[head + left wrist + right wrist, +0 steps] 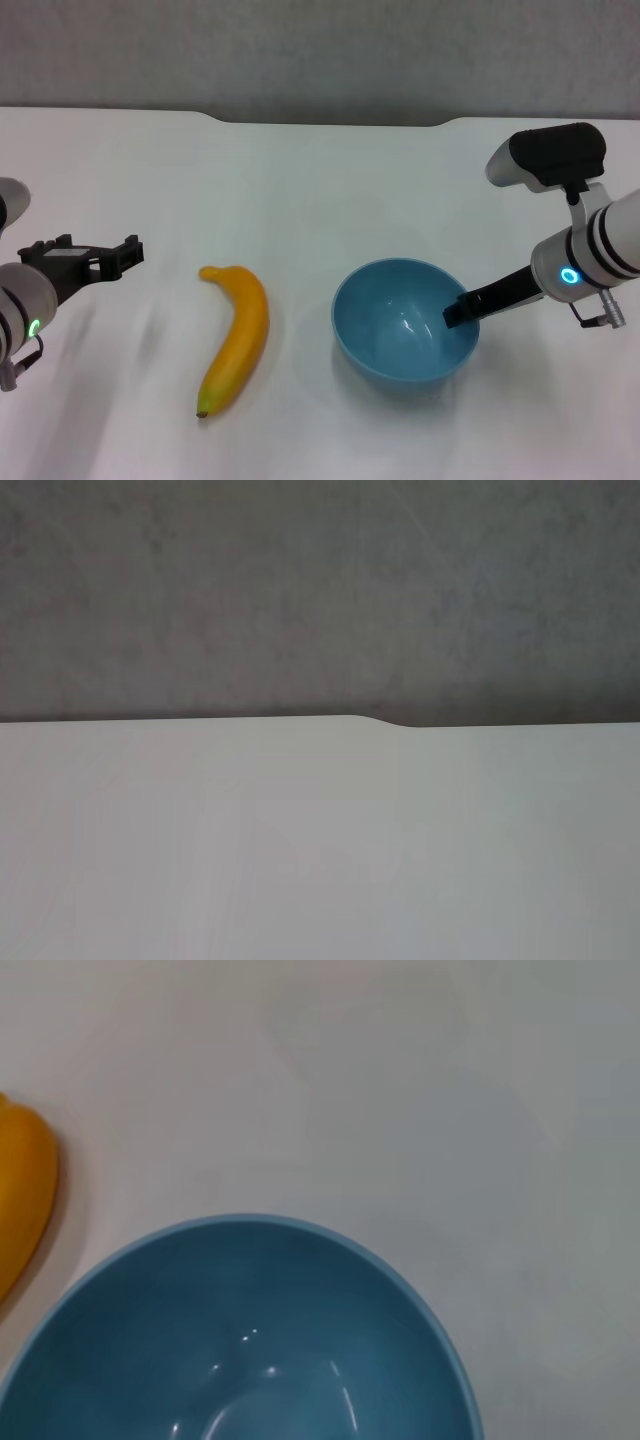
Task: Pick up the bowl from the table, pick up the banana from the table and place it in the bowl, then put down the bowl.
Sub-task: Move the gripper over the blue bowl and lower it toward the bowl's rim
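White table (330,190): light-blue bowl (395,345) empty, banana (237,335) beside. Right gripper (460,310) at bowl rim, left gripper (128,250) hovering; grip states unclear.

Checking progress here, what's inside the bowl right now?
The bowl holds nothing but the right pincer's tip reaching over its rim. The banana lies beside it on the table.

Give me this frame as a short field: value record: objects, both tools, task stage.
bowl: light blue bowl, upright on the table, empty
banana: banana lying on the table to the robot's left of the bowl, apart from it
right tool: right tool at the bowl's right rim, one finger inside the rim
left tool: left tool above the table, left of the banana, holding nothing
stage: bowl not lifted, banana untouched
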